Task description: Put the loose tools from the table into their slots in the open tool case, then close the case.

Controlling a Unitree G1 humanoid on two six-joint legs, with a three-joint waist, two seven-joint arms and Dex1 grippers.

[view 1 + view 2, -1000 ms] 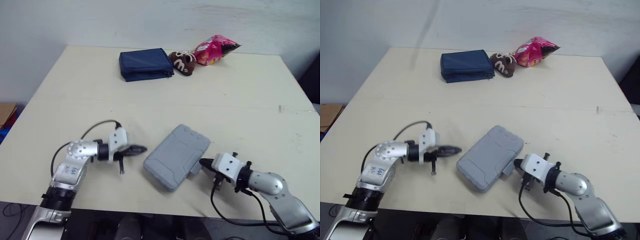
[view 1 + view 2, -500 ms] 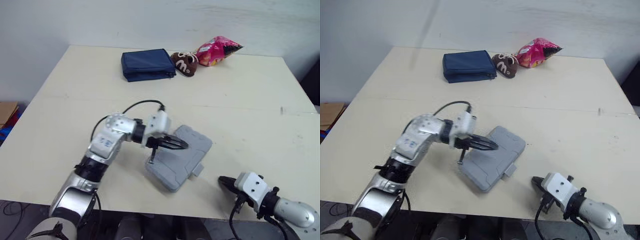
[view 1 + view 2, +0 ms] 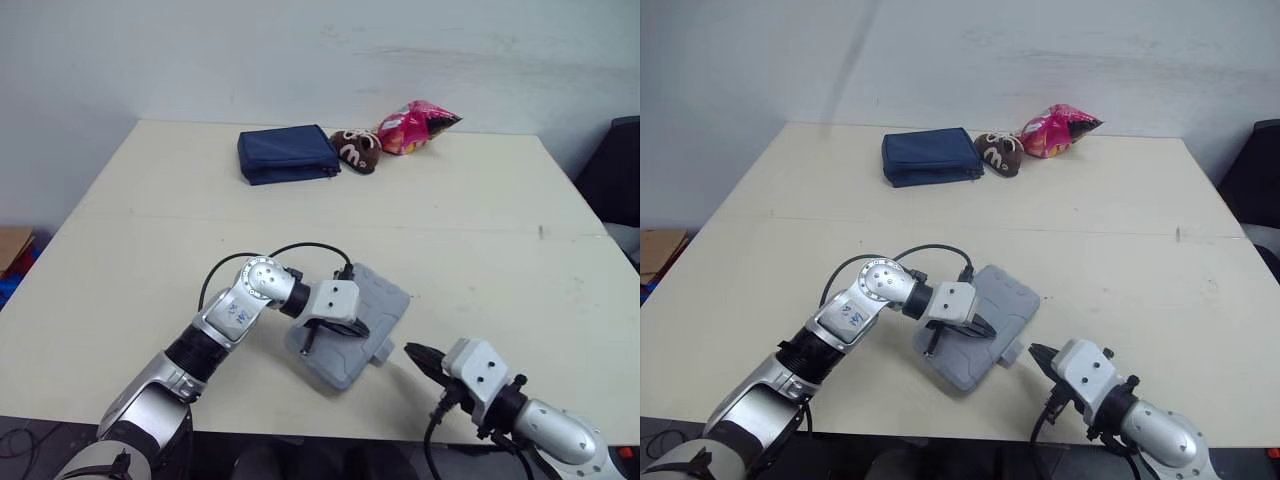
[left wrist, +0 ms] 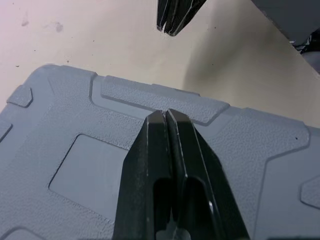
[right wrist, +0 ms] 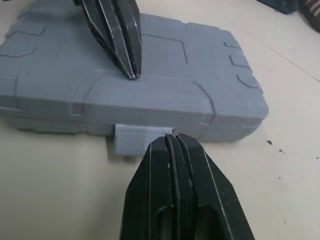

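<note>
A: How far along are you?

B: Your tool case (image 3: 385, 300) lies near the front of the table (image 3: 480, 230) with its lid down, so I judge the tools packed. At most the latch (image 5: 131, 140) is left.

A: And the grippers?

B: Your left gripper (image 4: 165, 114) presses its tips on the lid, fingers together and empty. Your right gripper (image 5: 170, 137), also closed and empty, sits just before the latch. The right wrist view shows that tab close up. The head views add a blue pouch (image 3: 288, 153) far behind.

No legible text, labels or numbers
</note>
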